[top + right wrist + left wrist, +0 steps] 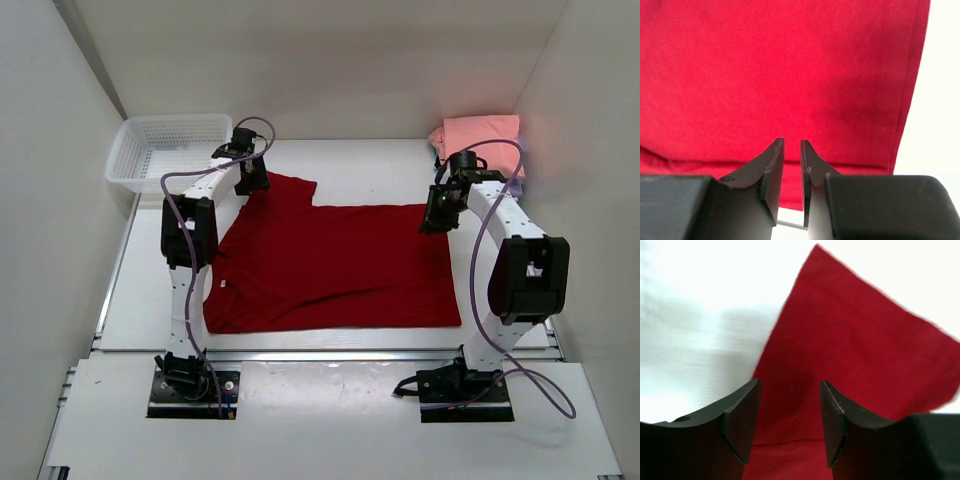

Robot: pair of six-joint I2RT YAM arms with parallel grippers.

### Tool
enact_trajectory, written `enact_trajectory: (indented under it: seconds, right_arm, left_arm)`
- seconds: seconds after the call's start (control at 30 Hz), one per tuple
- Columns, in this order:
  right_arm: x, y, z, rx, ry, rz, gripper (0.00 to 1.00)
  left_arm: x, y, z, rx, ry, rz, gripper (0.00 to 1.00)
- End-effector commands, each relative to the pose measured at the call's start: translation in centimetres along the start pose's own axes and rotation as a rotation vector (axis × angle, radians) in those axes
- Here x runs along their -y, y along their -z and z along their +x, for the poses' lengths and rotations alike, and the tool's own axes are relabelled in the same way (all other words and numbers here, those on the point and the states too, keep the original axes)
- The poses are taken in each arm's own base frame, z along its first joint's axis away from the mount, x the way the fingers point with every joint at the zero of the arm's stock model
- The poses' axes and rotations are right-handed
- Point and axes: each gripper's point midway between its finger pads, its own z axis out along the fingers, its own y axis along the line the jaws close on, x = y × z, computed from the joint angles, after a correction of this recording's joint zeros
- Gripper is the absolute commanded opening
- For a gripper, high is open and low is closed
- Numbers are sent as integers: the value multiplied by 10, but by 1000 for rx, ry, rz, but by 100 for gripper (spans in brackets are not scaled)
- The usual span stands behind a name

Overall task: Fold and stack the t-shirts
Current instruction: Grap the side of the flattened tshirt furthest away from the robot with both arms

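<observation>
The dark red t-shirt (330,265) lies spread on the white table, its near part folded over, with a sleeve pointing to the back left. My left gripper (252,182) hovers over that sleeve. In the left wrist view it (790,382) is open, and only red cloth (850,340) shows below the gap. My right gripper (435,218) sits at the shirt's back right corner. Its (792,141) jaws stand a narrow slit apart with nothing between them, above a fold line in the cloth (780,75). A folded salmon pink t-shirt (480,133) rests at the back right.
A white mesh basket (160,150) stands at the back left corner, just beyond the left gripper. White walls close in the table on the left, back and right. Bare table (150,300) lies left of the red shirt.
</observation>
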Motion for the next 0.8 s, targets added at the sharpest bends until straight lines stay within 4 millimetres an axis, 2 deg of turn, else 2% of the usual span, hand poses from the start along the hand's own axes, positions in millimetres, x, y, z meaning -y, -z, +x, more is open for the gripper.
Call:
enact_trajectory:
  seconds: [0.0, 0.03, 0.1, 0.23, 0.27, 0.33, 0.4, 0.43, 0.47, 0.53, 0.57, 0.6, 0.67, 0.73, 0.77]
  right_arm:
    - [2, -3, -43, 127, -24, -1, 17]
    - [12, -6, -53, 139, -59, 1, 17]
    - [20, -10, -69, 161, -86, 9, 17]
    - [34, -27, -92, 190, -120, 40, 18]
    - [32, -26, -98, 201, -131, 32, 18]
    - [42, -42, -103, 187, -144, 56, 20]
    - [47, -48, -112, 187, -154, 80, 29]
    - [52, -59, -108, 157, -164, 103, 38]
    - [51, -57, -116, 168, -159, 104, 39]
    - [55, -73, -117, 135, -163, 131, 40]
    - [53, -80, -121, 127, -150, 131, 41]
    - [54, -78, -131, 149, -153, 145, 41]
    - [63, -92, -131, 125, -173, 207, 42]
    - [64, -91, -144, 152, -193, 273, 45]
    - [70, -96, -141, 140, -194, 315, 48]
  left_arm:
    - [-4, 3, 2, -7, -27, -46, 62]
    - [-5, -2, 11, -35, -33, -50, 63]
    - [-7, -6, 24, -67, -55, -70, 64]
    - [-8, -12, 36, -118, -57, -79, 61]
    - [-8, -16, 41, -140, -64, -77, 56]
    - [-6, -18, 38, -142, -57, -77, 44]
    - [-11, -20, 43, -161, -52, -75, 5]
    - [-12, -20, 46, -171, -43, -79, 0]
    - [-12, -18, 42, -164, -31, -70, 0]
    - [-14, -20, 46, -175, -30, -71, 0]
    - [-15, -17, 41, -162, -25, -69, 0]
    - [-16, -18, 42, -167, -18, -64, 0]
    - [-19, -16, 40, -168, -4, -60, 0]
    - [-15, -14, 30, -139, 2, -50, 0]
    - [-15, -11, 27, -134, 4, -46, 0]
